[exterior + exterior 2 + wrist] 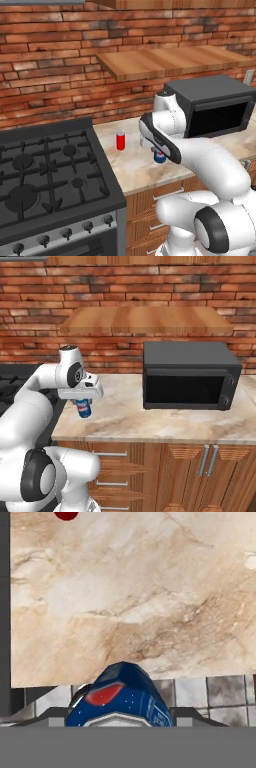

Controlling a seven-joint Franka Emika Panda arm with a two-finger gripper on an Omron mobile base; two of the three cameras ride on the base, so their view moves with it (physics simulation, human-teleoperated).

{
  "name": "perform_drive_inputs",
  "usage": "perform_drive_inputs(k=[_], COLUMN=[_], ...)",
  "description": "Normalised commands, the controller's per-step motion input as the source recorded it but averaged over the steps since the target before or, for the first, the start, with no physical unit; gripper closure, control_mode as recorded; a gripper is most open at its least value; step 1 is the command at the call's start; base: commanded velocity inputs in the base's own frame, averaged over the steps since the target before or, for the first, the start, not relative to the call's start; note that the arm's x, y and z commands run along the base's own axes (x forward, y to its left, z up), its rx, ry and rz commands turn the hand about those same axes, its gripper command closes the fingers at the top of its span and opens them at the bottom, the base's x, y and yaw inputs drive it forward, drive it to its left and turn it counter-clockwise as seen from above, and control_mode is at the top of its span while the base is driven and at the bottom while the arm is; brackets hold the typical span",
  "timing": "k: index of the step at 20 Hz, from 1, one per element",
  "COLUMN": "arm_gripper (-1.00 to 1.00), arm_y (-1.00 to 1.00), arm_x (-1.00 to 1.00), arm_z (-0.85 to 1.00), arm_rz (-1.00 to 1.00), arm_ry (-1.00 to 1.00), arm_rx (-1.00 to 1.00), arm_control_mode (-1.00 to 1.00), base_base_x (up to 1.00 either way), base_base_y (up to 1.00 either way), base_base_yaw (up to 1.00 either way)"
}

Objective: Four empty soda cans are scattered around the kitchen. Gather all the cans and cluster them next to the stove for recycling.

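two cans by the stove, one of them in the gripper

two small cylindrical drink cans are in sight. one is a red can with a silver top [120, 140], standing upright on the veined beige marble counter [132, 167] just beside the right edge of the wide black gas stove [47, 175]. the other is a blue can with a red and white label [83, 408], a little further from the stove towards the microwave and apart from the red can. the white arm's gripper [83, 405] comes down over the blue can, its fingers clamped on it from above; whether the can's base touches the counter cannot be told.

the stove has black cast grates, round burners and a row of knobs along a steel front. one dark grey boxy microwave [189, 375] sits on the counter well to the far side from the stove, under one flat wooden shelf [146, 320] fixed to the red brick wall [125, 281]. wooden drawers and cupboard doors with metal handles [206, 460] run below the counter.
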Motion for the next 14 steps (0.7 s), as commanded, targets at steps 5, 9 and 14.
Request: perform_drive_inputs(k=[5,9,14], arm_gripper=[1.0,1.0,1.0], arm_y=[0.0,0.0,0.02], arm_x=[0.2,0.23,0.27], arm_z=[-0.06,0.0,-0.01], arm_rz=[0.06,0.02,0.0], arm_ry=[-0.02,0.0,0.0], arm_rx=[0.02,0.04,0.03], arm_control_mode=[-1.0,-1.0,-1.0], base_base_x=[0.0,0.0,0.0], base_base_y=[0.0,0.0,0.0], base_base_yaw=[0.0,0.0,0.0])
